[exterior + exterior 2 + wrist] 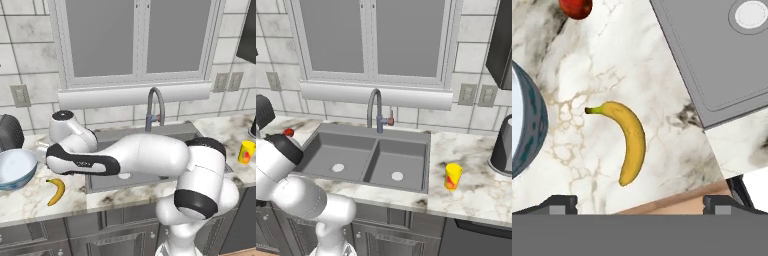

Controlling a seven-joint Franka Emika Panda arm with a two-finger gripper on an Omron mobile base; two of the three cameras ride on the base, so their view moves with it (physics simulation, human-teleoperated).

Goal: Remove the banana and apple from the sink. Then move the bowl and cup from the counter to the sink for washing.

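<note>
My jaws spread wide, empty, above the banana (pixel 628 142) on the counter (pixel 587 75), my next grab; the bowl (pixel 529 127) lies just beside.

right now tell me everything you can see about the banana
The banana is small, curved and yellow, with a dark stem end and a brownish tip. It looks smooth and unpeeled. It lies flat on the white marble counter, between the bowl and the sink, touching neither. The open gripper is above it, not holding it.
</note>
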